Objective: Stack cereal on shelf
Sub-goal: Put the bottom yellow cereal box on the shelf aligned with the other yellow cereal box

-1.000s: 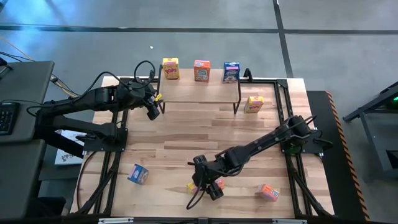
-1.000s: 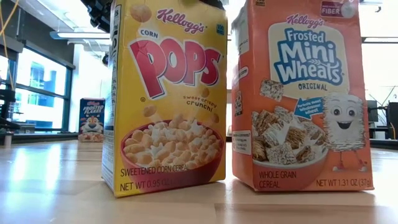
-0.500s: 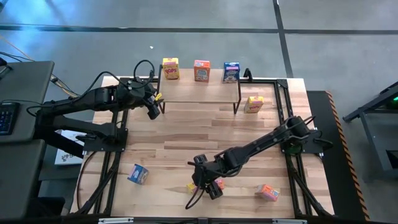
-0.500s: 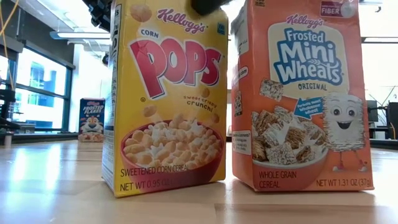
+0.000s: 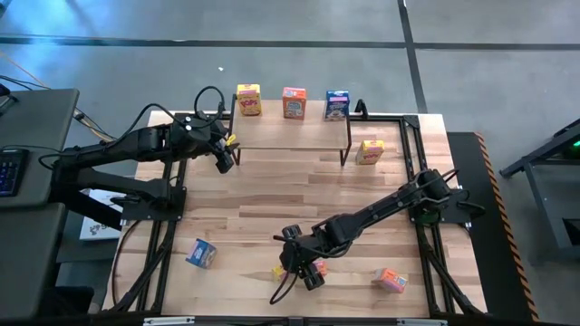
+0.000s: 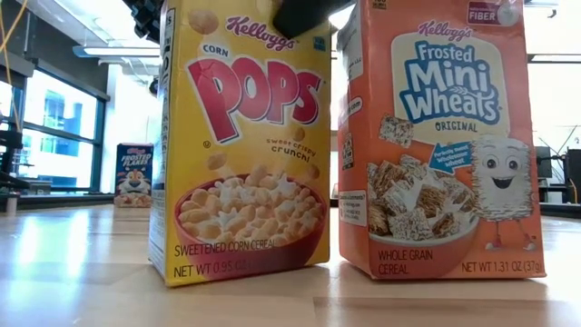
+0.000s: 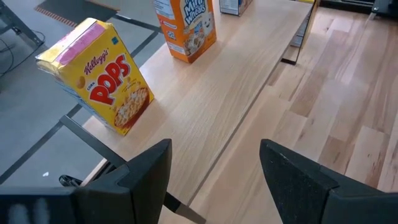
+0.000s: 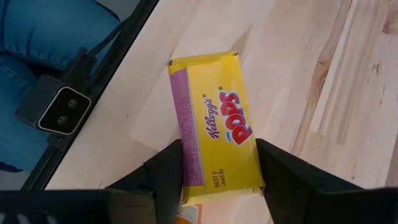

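Closing in since a second ago, the right gripper (image 8: 214,171) now has its dark fingers (image 8: 168,168) pressed against both sides of the small yellow cardboard Corn Pops box (image 8: 214,121), standing upright near the table's front edge beside an orange Mini-Wheats box (image 6: 440,136). Beside the low wooden shelf (image 5: 290,134), the left gripper (image 7: 214,174) hangs with its fingers apart.

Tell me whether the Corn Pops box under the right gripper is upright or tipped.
Upright. In the low view the Corn Pops box stands on its base, label level; the right gripper brackets its top end from above.
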Robot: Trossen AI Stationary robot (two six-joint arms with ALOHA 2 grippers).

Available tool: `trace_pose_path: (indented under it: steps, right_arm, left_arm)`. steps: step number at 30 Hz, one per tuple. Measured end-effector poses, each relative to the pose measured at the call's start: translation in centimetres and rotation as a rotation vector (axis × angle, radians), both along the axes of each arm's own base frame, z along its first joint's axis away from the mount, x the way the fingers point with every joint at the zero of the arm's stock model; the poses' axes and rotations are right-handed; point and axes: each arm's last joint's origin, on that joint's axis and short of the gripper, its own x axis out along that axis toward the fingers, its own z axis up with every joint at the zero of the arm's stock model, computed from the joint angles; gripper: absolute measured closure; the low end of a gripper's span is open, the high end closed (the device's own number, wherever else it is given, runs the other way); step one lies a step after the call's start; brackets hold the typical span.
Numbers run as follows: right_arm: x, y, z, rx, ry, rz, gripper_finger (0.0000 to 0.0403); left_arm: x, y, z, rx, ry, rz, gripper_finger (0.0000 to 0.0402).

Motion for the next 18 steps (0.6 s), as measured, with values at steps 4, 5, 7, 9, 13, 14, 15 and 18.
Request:
trace_pose_path:
  steps: [4,5,7,9,13,14,15,18]
  right_arm:
    - [0.1,0.0,0.3,0.001,-0.010,0.002,0.0230]
    - [0.2,0.0,0.5,0.002,-0.016,0.003,0.0230]
    - [0.4,-0.1,0.8,0.005,-0.027,0.001,0.0231]
    - [0.6,-0.3,1.3,0.007,-0.030,-0.003,0.0231]
    - [0.9,-1.0,2.1,-0.009,-0.030,-0.011,0.0231]
    - [1.0,-1.2,2.2,-0.016,-0.030,-0.016,0.0231]
    - [1.0,-1.4,2.4,-0.022,-0.028,-0.016,0.0231]
    - [1.3,-2.2,3.0,-0.032,-0.031,-0.021,0.0231]
  left_arm:
    - [0.0,0.0,0.0,-0.001,-0.001,0.001,0.0167]
    - [0.0,0.0,0.0,-0.002,-0.002,0.002,0.0167]
    - [0.0,0.0,0.0,-0.009,-0.007,0.005,0.0166]
    - [0.0,0.0,0.0,-0.021,-0.012,-0.002,0.0162]
    - [0.0,-0.1,0.0,-0.027,-0.010,-0.020,0.0147]
    - [0.0,-0.1,0.0,-0.021,-0.004,-0.027,0.0142]
    - [0.0,-0.1,0.0,-0.018,-0.001,-0.032,0.0137]
    - [0.0,-0.1,0.0,-0.017,0.001,-0.032,0.0123]
